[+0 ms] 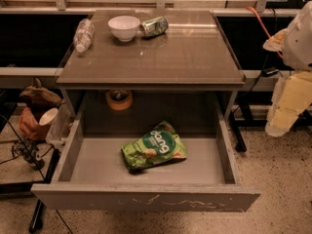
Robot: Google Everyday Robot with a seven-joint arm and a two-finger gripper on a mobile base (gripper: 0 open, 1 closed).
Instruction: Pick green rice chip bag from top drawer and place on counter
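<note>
The green rice chip bag (153, 146) lies flat on the bottom of the open top drawer (97, 165), near its middle, with white "dang" lettering facing up. The drawer's scratched grey front panel (146, 199) is pulled out toward me. The counter (165, 57) is the glossy grey-brown top above it. My arm hangs at the right edge of the view, and its pale yellowish end with the gripper (280, 126) is right of the drawer, outside it and well apart from the bag.
On the counter's back part stand a white bowl (124, 27), a crushed green can (155, 26) and a lying plastic bottle (83, 34). An orange tape roll (119, 99) sits at the drawer's back. Bags and cables (36, 113) crowd the left floor.
</note>
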